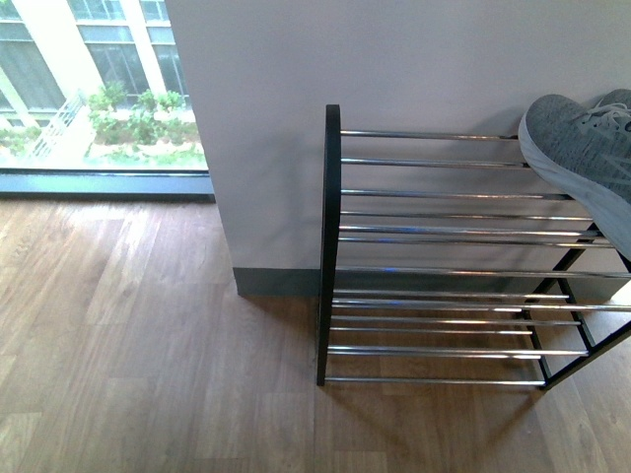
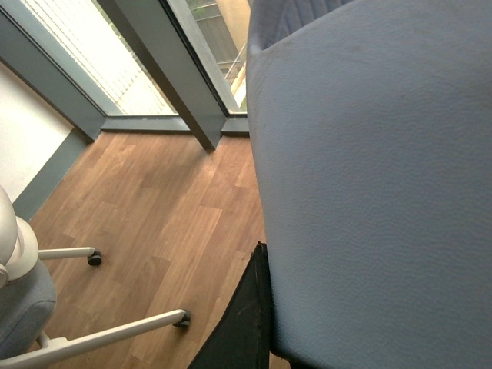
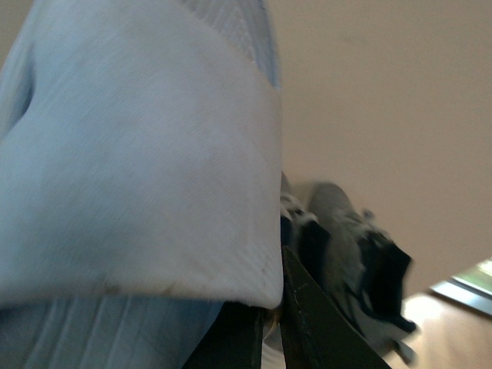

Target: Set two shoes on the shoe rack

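One grey knit shoe (image 1: 582,158) rests at the front view's right edge, its toe over the top rods of the shoe rack (image 1: 434,232). In the left wrist view my left gripper (image 2: 267,265) is shut on a shoe (image 2: 369,177), whose grey surface fills the picture beside one black finger (image 2: 242,327). My right gripper (image 3: 265,307) is shut on the other shoe (image 3: 138,169), a pale surface close to the lens. Past its dark fingers (image 3: 315,330) a blurred grey shoe (image 3: 346,246) with a dark tongue shows.
The rack stands against a light wall (image 1: 394,59) on a wooden floor (image 1: 148,335). A floor-level window (image 1: 99,89) lies to the left. White chair legs with castors (image 2: 115,327) stand on the floor in the left wrist view.
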Robot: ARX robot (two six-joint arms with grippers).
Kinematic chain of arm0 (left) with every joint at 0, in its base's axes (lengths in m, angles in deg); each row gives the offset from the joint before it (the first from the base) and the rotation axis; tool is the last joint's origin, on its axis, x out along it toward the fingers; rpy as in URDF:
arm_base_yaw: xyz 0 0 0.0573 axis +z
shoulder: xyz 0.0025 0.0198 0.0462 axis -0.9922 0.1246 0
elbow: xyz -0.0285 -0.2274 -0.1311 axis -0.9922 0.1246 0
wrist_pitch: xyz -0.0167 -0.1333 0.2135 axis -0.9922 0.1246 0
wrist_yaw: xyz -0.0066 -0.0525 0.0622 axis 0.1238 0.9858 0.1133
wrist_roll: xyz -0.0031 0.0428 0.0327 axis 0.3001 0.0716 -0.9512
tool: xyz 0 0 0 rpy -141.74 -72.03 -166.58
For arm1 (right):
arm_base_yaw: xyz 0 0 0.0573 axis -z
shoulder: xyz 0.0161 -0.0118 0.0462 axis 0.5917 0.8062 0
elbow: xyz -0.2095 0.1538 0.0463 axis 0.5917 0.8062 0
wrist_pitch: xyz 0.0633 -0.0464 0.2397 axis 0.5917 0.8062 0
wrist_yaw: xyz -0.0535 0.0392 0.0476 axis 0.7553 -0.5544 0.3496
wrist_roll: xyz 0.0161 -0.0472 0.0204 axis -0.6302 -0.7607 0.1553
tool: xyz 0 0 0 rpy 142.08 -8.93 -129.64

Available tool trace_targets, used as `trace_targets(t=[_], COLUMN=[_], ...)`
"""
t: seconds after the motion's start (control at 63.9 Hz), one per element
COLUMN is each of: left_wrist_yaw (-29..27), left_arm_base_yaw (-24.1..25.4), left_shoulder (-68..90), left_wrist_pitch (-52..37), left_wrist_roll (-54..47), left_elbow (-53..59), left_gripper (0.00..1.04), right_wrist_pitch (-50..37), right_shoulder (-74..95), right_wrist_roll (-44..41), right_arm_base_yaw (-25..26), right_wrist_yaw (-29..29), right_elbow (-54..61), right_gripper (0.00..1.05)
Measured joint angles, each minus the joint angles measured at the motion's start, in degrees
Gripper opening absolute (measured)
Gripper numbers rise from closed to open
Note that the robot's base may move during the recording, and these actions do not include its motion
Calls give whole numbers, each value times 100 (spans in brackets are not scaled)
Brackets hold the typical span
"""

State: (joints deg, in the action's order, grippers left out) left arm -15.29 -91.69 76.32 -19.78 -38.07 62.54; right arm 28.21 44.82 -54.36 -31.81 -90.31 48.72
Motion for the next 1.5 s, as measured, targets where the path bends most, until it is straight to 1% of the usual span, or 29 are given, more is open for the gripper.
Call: trace_targets(t=[0.016, 0.063, 0.078, 0.141, 0.188, 0.219, 0.282, 0.376, 0.454, 0.642, 0.767, 0.955, 1.221, 1.503], left_wrist_yaw=[2, 9, 9, 11, 13, 13, 11, 11, 11, 11, 11, 11, 11, 11], left_arm_base_yaw=[0, 0, 0, 0, 0, 0, 0, 0, 0, 0, 0, 0, 0, 0], left_shoulder=[0, 0, 0, 0, -2, -2, -2, -2, -2, -2, -2, -2, -2, -2], left_wrist_pitch=[0, 0, 0, 0, 0, 0, 0, 0, 0, 0, 0, 0, 0, 0], left_wrist_roll=[0, 0, 0, 0, 0, 0, 0, 0, 0, 0, 0, 0, 0, 0], left_elbow=[0, 0, 0, 0, 0, 0, 0, 0, 0, 0, 0, 0, 0, 0], left_gripper=[2, 2, 2, 2, 2, 2, 2, 2, 2, 2, 2, 2, 2, 2], right_wrist_pitch=[-79, -90, -87, -42, -74, -186, -363, -544, -704, -846, -1088, -1075, -1182, -1641], right_shoulder=[39, 109, 157, 341, 579, 874, 1384, 2131, 2789, 4144, 4933, 5884, 6754, 7442], right_wrist_roll=[175, 503, 732, 1119, 1309, 1427, 1578, 1685, 1709, 1687, 1292, 518, -448, -1620], right_arm_base_yaw=[13, 2, -31, -190, -354, -520, -765, -1043, -1187, -1239, -1239, -1239, -1180, -964], right_wrist_yaw=[-240, -575, -662, -627, -481, -236, 57, 345, 627, 1121, 1414, 1637, 1766, 2031], right_elbow=[0, -42, -68, -201, -354, -507, -772, -1185, -1550, -2413, -2894, -3475, -3770, -4179], right_gripper=[1, 1, 1, 1, 1, 1, 1, 1, 1, 1, 1, 1, 1, 1])
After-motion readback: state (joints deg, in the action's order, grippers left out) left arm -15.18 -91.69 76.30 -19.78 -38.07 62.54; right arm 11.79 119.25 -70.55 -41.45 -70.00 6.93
